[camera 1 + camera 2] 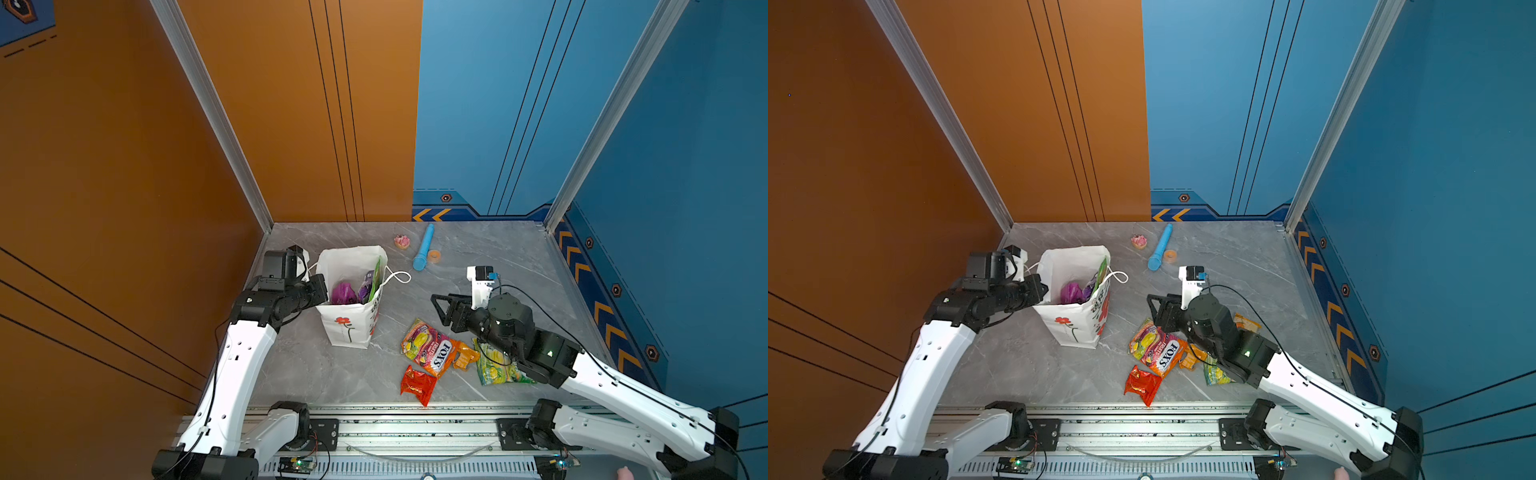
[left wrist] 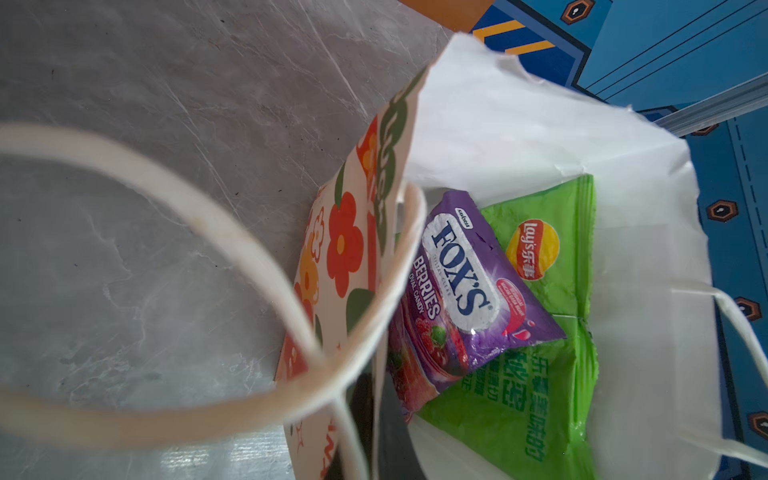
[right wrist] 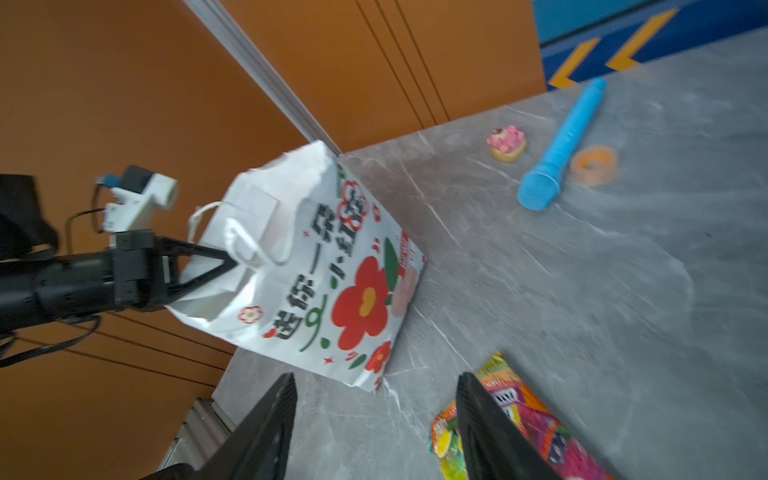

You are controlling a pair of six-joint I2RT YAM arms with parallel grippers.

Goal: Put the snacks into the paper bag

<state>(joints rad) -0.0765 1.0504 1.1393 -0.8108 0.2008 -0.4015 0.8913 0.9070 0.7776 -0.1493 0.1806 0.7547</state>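
My right arm stretches high, right gripper (image 3: 376, 380) apart, empty; left gripper (image 3: 228, 262) pinches the paper bag (image 3: 316, 291) rim.

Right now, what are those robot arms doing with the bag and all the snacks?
They are filling the bag. The left fingers pinch its rim, holding it open. A green chip packet and a purple packet are already inside. The right fingers are open and empty, above the table near the FOX'S packet. A red packet and a few others wait on the table too.
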